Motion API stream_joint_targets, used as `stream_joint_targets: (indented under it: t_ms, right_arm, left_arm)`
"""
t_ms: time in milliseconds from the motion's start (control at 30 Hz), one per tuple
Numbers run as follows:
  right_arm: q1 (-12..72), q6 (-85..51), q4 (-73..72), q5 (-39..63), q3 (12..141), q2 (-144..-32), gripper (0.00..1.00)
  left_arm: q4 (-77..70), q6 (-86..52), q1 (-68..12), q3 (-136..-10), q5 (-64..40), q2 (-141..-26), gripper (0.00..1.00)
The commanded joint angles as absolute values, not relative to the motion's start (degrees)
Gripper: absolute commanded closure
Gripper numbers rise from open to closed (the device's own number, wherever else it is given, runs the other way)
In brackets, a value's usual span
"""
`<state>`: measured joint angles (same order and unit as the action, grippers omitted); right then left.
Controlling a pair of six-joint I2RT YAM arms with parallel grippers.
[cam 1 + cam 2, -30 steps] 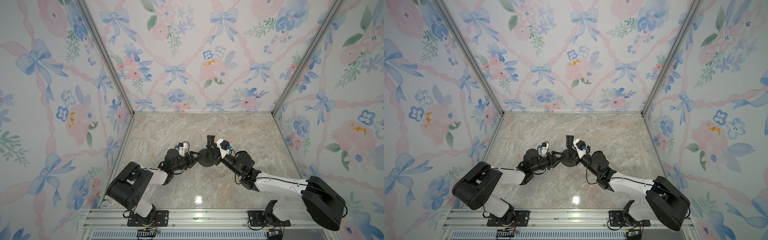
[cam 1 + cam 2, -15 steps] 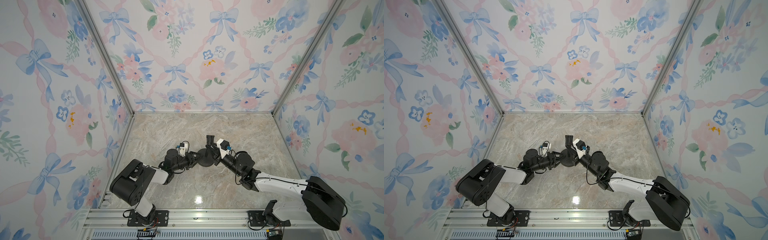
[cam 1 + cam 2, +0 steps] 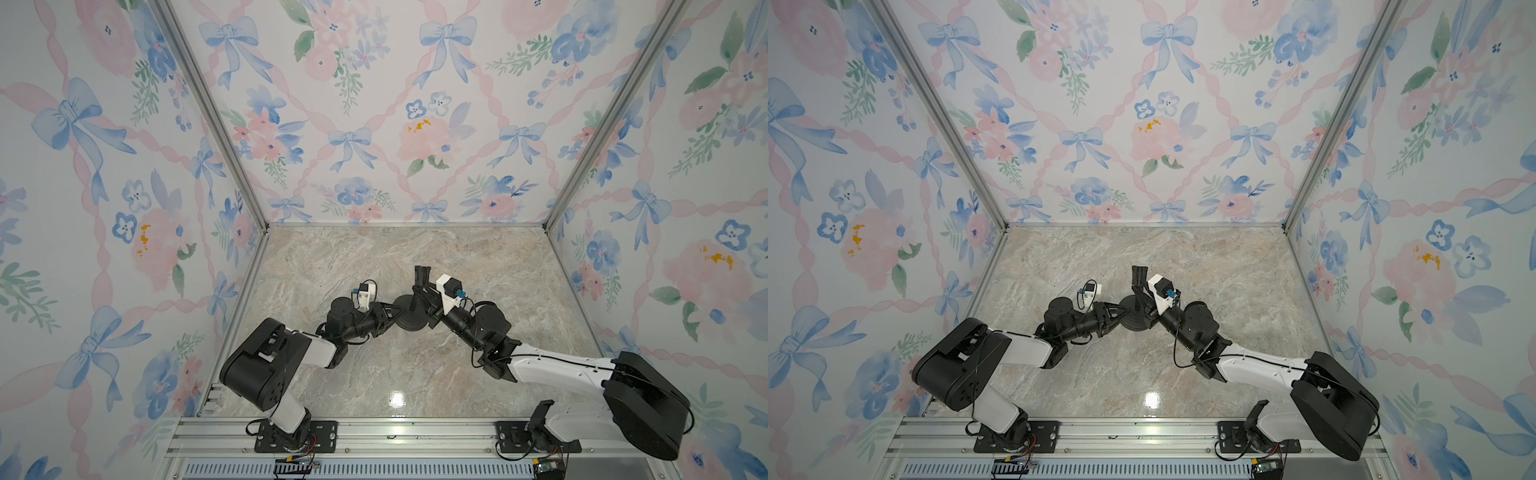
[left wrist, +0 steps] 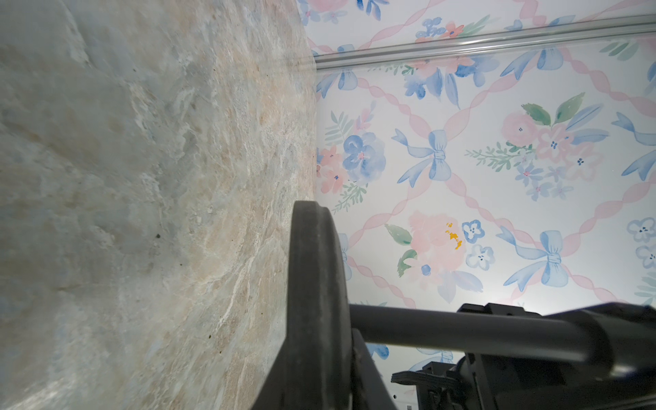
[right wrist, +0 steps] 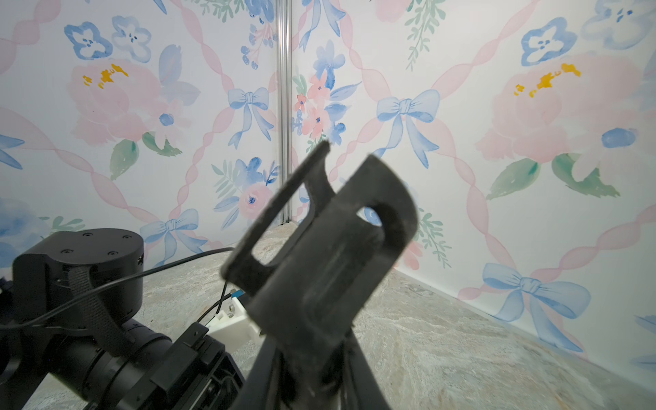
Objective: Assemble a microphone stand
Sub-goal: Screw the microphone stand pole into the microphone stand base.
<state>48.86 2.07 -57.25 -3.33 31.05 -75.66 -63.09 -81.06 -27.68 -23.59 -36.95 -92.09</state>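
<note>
Marble-look worktop (image 3: 374,257) is sitting inside floral wallpaper walls (image 3: 374,124), with the microphone stand (image 3: 411,316) held in the air over mid-worktop between the two arms.

The left arm (image 3: 316,349) is lying low. The left jaws are pinching the rim of the round base (image 4: 316,301), with a finger on each face of the disc, as the left wrist view is showing. This is probably clamping the base so it is not spinning or sliding while the upper part is being fitted.

The right gripper (image 3: 557,370) is reaching in about level from the opposite side. The right jaws are closed around the rod (image 4: 443,328), gripping it just under the C-shaped clip (image 5: 319,248), which is poking out beyond the jaw tips. Holding that high is likely giving leverage for keeping the rod upright and turning it.

The rod is meeting the base's centre just past the left jaws and below the right jaws. Whether it is fully seated is not showing, but the base is not touching the worktop. Judging by this, the joining step is under way, with both parts held.
</note>
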Motion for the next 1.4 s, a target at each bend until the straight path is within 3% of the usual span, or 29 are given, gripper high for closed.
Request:
stream_joint_targets:
  t_ms: [0, 67, 467, 833, 1233, 1367]
  right_arm:
    - [49.7, 1.1, -62.1, -2.0, 32.7, -75.3, 0.99]
    - [49.7, 1.0, -62.1, -2.0, 32.4, -74.9, 0.97]
    - [49.7, 0.2, -62.5, -1.8, 31.6, -73.4, 0.87]
    - [49.7, 0.8, -60.9, -1.5, 31.5, -72.1, 0.75]
    - [49.7, 1.7, -59.9, -1.6, 31.0, -70.9, 0.56]
    - [49.2, 3.0, -58.1, 0.9, 29.5, -68.8, 0.43]
  left_arm:
    - [-65.4, -79.3, -27.3, -23.7, -37.5, -91.7, 0.96]
    - [-66.6, -78.8, -26.9, -23.2, -37.4, -91.7, 1.00]
    - [-80.3, -83.5, -26.0, -20.3, -38.3, -93.8, 1.00]
    - [-81.2, -84.2, -25.9, -19.8, -38.0, -94.6, 1.00]
    - [-81.5, -84.4, -25.7, -19.5, -37.9, -95.2, 1.00]
    - [-81.5, -84.3, -25.6, -19.4, -38.2, -95.4, 1.00]
